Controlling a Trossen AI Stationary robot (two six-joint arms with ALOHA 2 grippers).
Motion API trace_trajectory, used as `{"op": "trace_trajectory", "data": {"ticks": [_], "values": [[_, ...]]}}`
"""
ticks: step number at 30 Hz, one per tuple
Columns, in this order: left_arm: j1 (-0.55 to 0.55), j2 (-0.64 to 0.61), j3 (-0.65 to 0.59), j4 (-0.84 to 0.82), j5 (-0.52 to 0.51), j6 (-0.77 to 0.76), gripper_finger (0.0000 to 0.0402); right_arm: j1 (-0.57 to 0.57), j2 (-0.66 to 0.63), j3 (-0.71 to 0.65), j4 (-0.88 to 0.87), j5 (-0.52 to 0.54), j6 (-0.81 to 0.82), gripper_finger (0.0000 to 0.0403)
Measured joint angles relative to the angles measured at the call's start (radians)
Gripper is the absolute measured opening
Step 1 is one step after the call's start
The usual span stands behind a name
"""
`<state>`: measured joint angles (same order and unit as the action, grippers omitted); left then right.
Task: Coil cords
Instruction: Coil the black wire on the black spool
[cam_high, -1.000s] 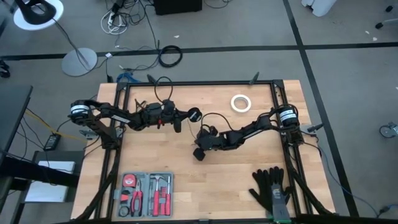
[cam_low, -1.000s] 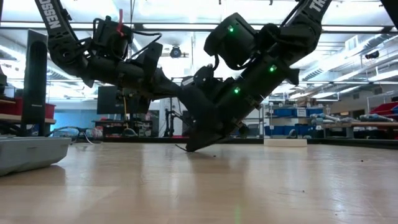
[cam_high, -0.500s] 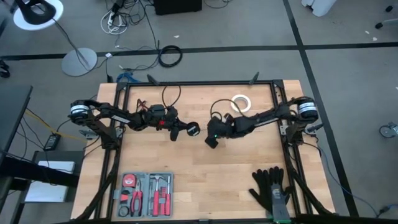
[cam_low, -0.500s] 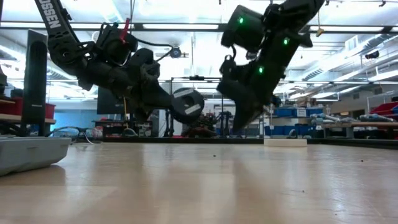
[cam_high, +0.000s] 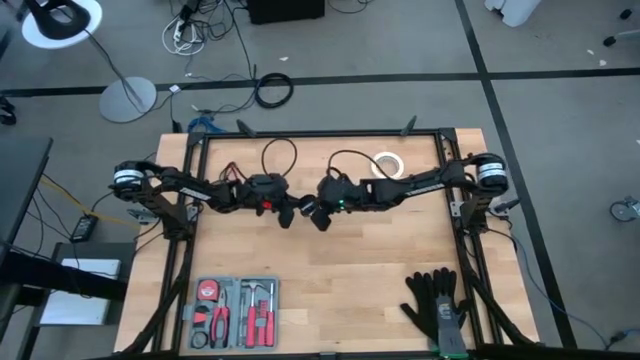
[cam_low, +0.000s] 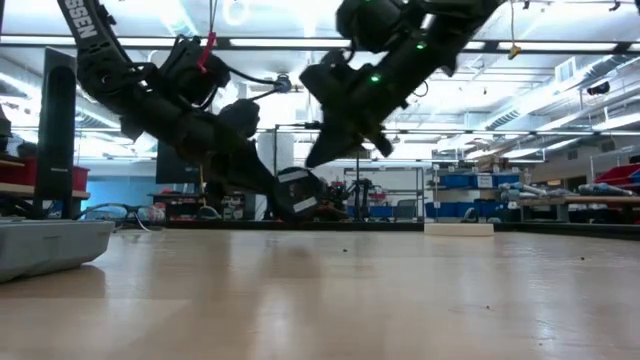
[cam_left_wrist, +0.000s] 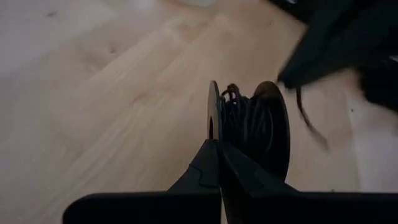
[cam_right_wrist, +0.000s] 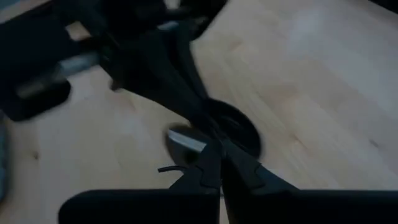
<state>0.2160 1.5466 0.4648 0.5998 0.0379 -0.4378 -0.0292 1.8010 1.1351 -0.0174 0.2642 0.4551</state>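
At the centre of the high view, the left gripper (cam_high: 291, 214) is pinching the puck-shaped cord spool (cam_left_wrist: 249, 134) edge-on, while the right gripper (cam_high: 318, 215), pressed together, is hovering just right of it.

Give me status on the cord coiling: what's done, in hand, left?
Done: several turns of the thin black cord already sit on the small round black puck. In hand: the left gripper is shut on the puck above mid-table; the right gripper, shut, is close beside it, apparently pinching cord. Left: a short loose tail of cord at the right gripper's tip.
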Motion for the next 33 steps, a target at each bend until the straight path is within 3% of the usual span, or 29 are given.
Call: {"op": "trace_trajectory", "data": {"ticks": [10, 22, 33], "values": [[-0.035, 0.002, 0.039, -0.020, -0.132, -0.027, 0.0000, 0.003, 0.172, 0.159, 0.037, -0.069, -0.049, 0.0009], [-0.035, 0.000, 0.038, 0.104, -0.097, -0.076, 0.0000, 0.028, 0.178, 0.159, -0.058, -0.087, -0.069, 0.0036], [-0.036, 0.000, 0.014, 0.114, -0.013, -0.093, 0.0000, 0.113, 0.167, 0.159, -0.392, 0.200, -0.059, 0.0018]]}}
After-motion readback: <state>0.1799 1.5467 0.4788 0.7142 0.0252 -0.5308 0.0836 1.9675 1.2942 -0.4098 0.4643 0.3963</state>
